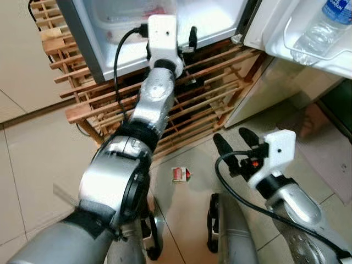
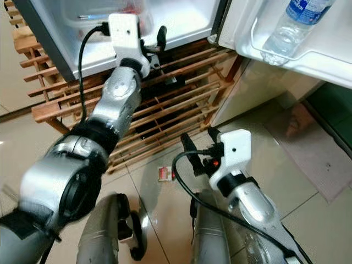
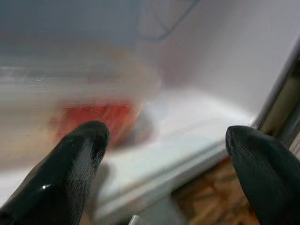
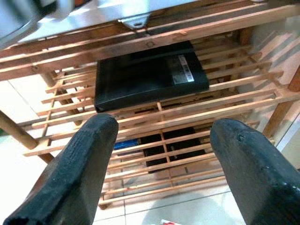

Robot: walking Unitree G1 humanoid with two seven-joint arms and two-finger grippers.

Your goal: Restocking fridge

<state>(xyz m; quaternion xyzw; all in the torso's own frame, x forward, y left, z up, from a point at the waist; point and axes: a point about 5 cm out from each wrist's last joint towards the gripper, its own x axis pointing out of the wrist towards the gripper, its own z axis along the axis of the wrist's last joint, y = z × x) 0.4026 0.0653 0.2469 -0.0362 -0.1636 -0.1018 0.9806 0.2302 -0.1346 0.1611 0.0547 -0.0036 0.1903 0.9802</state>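
The fridge [image 1: 214,22] stands open on a wooden slatted rack [image 1: 209,102]. My left arm reaches out to the fridge's bottom front edge, where the left gripper [image 3: 164,154] is open with nothing between its fingers. Just beyond it, on the fridge floor, sits a clear plastic container [image 1: 129,19] with something red inside [image 3: 101,117]. A water bottle [image 1: 322,27] lies in the door shelf [image 1: 308,58] at the right. My right gripper [image 1: 231,136] hangs open and empty low in front of the rack.
A small red and white carton [image 1: 180,174] lies on the tiled floor between the rack and my legs. A black box [image 4: 150,72] rests on the rack's slats under the fridge. The open door [image 1: 286,22] juts out at the right.
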